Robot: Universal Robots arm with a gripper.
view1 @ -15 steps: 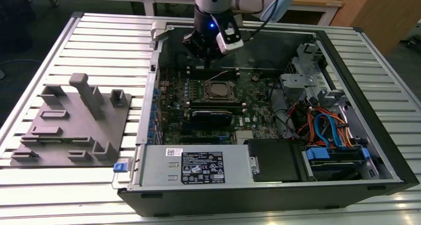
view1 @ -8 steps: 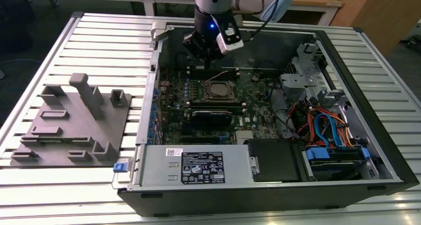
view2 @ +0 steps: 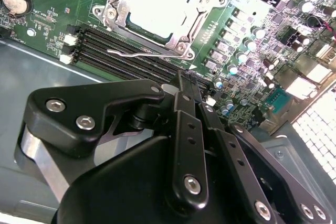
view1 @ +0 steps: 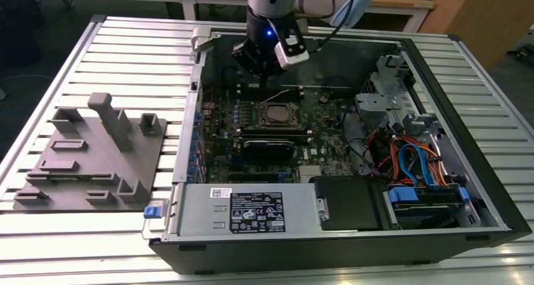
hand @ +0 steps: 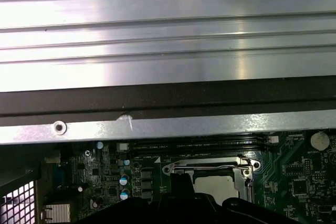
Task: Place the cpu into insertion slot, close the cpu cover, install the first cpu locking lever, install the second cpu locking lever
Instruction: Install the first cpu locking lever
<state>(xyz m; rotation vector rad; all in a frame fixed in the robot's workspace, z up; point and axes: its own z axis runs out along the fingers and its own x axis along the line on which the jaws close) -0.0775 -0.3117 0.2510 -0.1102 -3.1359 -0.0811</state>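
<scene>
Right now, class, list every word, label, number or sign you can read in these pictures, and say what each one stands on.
Nothing can be quoted: all the print is too small to read.
Large black and white label on the silver power supply, exterior view: unreadable.
Small white sticker on the same housing: unreadable.
White lettering on the green circuit board, second wrist view: unreadable.

The computer case (view1: 334, 250) is lying open on the slatted metal table (view1: 125, 47), a grey fixture plate (view1: 87, 166) sitting just beside it on the exterior view's left. Inside, a silver power supply (view1: 242, 210) is lying along one wall, orange and blue cables (view1: 407, 155) are bunching at the exterior view's right, and a coin cell battery (view2: 14, 1) is gleaming in the second wrist view.
</scene>
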